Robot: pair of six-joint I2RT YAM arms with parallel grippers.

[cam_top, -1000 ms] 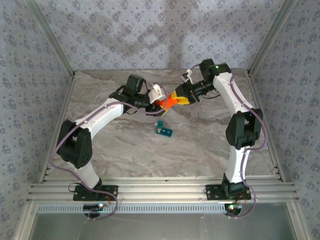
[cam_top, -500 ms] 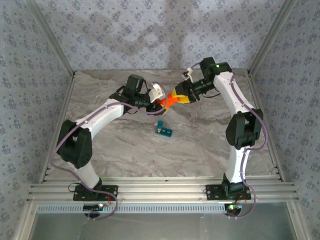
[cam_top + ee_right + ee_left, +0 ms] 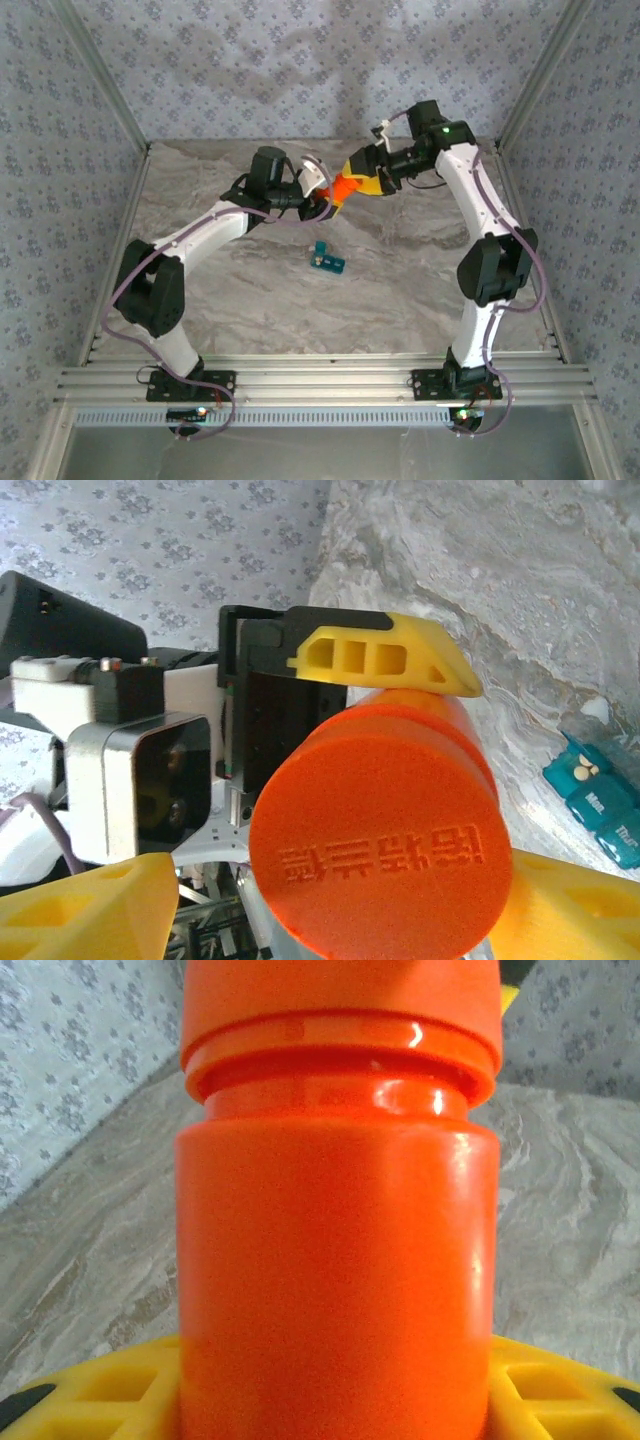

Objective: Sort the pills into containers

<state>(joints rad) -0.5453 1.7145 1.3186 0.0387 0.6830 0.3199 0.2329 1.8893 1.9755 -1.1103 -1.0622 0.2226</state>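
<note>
Left gripper (image 3: 327, 203) is clamped on the body of the orange bottle (image 3: 341, 189), raised above the table (image 3: 400, 290); its 2 yellow fingers (image 3: 560, 1390) press the bottle's sides. Right gripper (image 3: 363, 178) stands at the bottle's cap (image 3: 380, 855) with jaws spread; 1 of its fingers (image 3: 90, 910) is clear of the cap. The teal pill box (image 3: 327, 261) lies on the table, near the raised bottle; neither gripper touches it.

We see 2 white arms w/ black joint housings: left arm (image 3: 205, 233) & right arm (image 3: 482, 196). Purple cables (image 3: 118, 296) loop along both. Green LED (image 3: 434, 131) atop right arm. Fingers (image 3: 90, 910) yellow, hollow-celled, on black mounts.
</note>
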